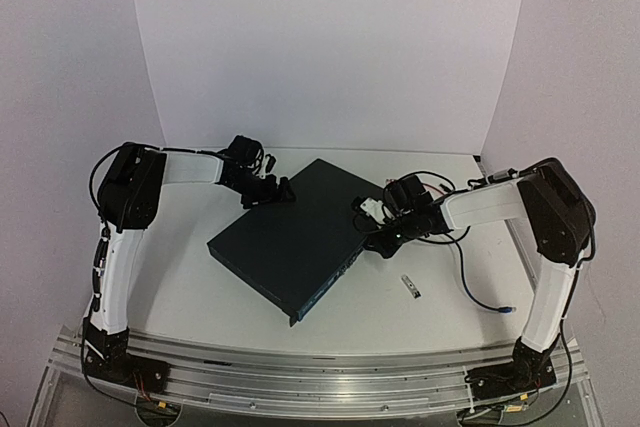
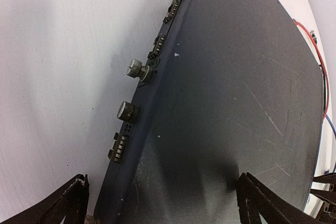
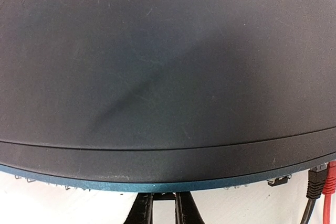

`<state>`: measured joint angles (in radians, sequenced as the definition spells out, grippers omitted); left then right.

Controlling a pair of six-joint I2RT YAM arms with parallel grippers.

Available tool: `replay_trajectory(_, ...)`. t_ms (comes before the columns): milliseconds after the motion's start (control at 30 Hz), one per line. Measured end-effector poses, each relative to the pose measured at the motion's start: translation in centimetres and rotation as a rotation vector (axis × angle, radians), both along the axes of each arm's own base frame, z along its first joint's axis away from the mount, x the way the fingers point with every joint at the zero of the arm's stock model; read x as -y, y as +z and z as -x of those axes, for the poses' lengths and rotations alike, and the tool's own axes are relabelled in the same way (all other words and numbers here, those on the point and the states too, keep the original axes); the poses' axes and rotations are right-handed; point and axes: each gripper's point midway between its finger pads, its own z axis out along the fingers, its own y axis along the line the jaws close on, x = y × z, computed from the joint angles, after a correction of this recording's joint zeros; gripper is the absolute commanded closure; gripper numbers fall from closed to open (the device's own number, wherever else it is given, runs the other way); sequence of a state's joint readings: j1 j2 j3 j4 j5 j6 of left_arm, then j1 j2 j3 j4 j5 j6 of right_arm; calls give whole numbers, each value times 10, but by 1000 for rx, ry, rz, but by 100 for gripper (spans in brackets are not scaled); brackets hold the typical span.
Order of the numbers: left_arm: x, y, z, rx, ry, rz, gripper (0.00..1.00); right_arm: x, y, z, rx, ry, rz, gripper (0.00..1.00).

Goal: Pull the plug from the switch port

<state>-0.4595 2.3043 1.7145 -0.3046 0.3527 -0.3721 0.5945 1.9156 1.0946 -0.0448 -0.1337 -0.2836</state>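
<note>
The switch (image 1: 290,242) is a flat dark box lying askew in mid-table. Its blue-tinged port edge (image 3: 157,186) faces my right gripper (image 3: 164,205). That gripper (image 1: 378,239) is at the port face with its fingers nearly together. A small dark plug (image 3: 164,196) sits between the fingertips, mostly hidden under the switch's edge. My left gripper (image 1: 272,190) hovers at the switch's far left edge. In the left wrist view the left gripper (image 2: 163,205) is wide open over the switch's top (image 2: 231,93), and its fingers (image 2: 73,203) hold nothing.
A black plug (image 3: 315,179) and a red cable (image 3: 331,182) sit in ports further right. A small grey connector (image 1: 409,285) lies on the table. A blue cable (image 1: 480,292) trails by the right arm. Knobs and connectors (image 2: 135,67) line the switch's back edge.
</note>
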Motion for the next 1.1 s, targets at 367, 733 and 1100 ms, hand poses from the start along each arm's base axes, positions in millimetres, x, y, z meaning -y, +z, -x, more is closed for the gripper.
replay_trajectory(367,0,0,-2,-3,20,2,3,1,-2,0,59,-32,-63,99)
replay_trajectory(733,0,0,-2,-2,26,4,3,3,-1,0,137,-116,-223,98)
replay_trajectory(1100,8,0,-5,22,20,15,3,9,-2,6,115,-203,-328,94)
